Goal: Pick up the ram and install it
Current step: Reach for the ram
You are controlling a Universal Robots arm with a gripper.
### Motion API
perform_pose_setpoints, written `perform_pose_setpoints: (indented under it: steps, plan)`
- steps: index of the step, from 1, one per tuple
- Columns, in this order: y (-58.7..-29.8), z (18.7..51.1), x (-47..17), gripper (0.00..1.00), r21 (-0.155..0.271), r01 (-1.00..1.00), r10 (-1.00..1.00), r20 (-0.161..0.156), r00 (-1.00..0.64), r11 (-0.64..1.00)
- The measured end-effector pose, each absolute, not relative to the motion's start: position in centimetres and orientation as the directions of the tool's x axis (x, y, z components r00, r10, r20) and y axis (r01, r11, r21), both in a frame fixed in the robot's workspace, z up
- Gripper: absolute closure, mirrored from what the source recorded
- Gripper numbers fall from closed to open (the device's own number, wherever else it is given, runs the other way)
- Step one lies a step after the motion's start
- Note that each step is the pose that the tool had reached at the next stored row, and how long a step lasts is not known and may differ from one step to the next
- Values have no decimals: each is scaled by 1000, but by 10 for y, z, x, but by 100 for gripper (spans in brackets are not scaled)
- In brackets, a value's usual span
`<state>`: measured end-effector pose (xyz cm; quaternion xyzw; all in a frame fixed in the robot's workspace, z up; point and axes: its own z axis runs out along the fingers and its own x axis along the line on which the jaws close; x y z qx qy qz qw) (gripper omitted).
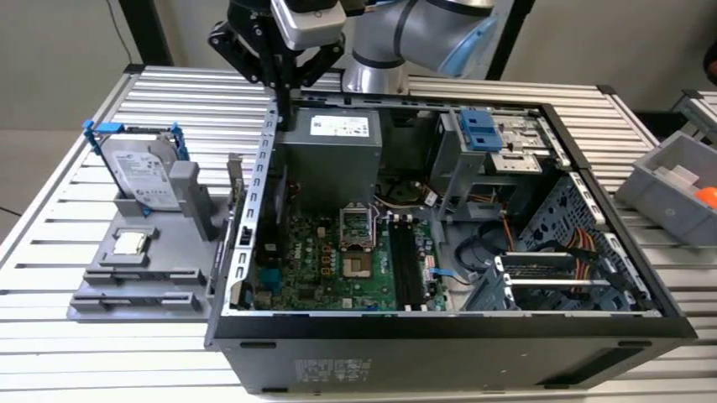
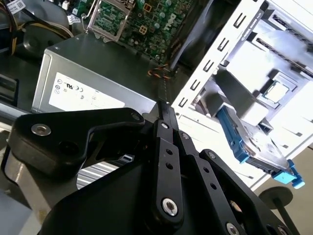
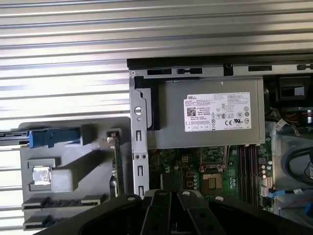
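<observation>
Approach step: gripper point(image 1: 282, 105), fingers closed and empty, above case point(image 1: 267, 168) edge; ram point(image 3: 116, 161) unpicked in holder point(image 1: 134, 277); grasp requires opening.

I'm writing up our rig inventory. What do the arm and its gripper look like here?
The arm is built of rounded silver-grey segments with a light-blue joint cap. The gripper is matte black, made of flat linkage bars pinned with silver screws and tapering to two slim fingers. A silver-grey collar joins it to the arm.
</observation>
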<state>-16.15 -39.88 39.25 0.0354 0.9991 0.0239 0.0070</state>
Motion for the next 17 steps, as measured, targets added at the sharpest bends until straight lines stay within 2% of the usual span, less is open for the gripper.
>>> perform_pose_setpoints:
  steps: [17]
  plan:
    - [-399,392,-174,100,48,71,71,-11,-997,996]
